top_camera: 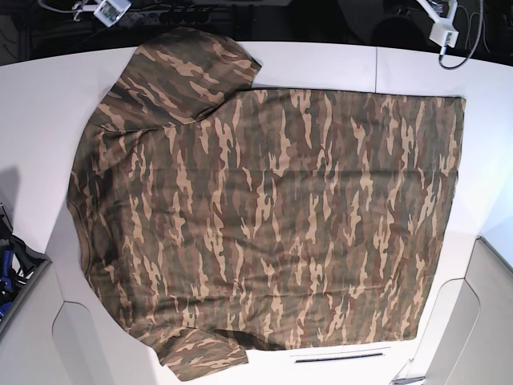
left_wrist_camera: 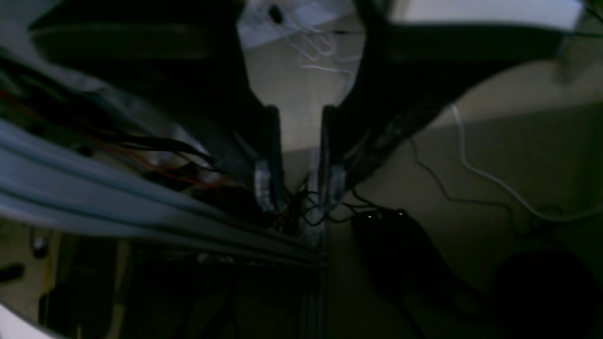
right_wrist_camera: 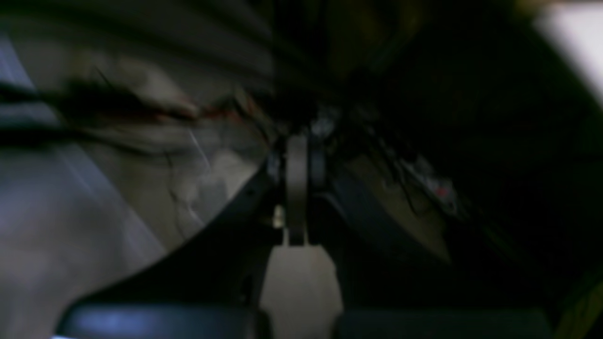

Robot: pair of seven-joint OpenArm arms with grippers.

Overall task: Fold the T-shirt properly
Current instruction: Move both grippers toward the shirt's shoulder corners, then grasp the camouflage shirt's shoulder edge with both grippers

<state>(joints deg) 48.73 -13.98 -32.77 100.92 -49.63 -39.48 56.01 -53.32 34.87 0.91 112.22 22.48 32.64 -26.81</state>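
T-shirt spread flat across white table, sleeves at left side in base view. Left gripper off table, fingers parted, nothing between. Right gripper fingers pressed together, empty, view blurred.

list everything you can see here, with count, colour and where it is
T-shirt: one, camouflage brown, tan and olive, spread flat over most of the table, sleeves at the base view's left
table: one, white, under the T-shirt
cables: several, white and black, on the floor in the left wrist view
frame rail: one, grey, left of that view
left gripper: one, dark fingers apart, nothing between them
right gripper: one, dark, fingers together, blurred
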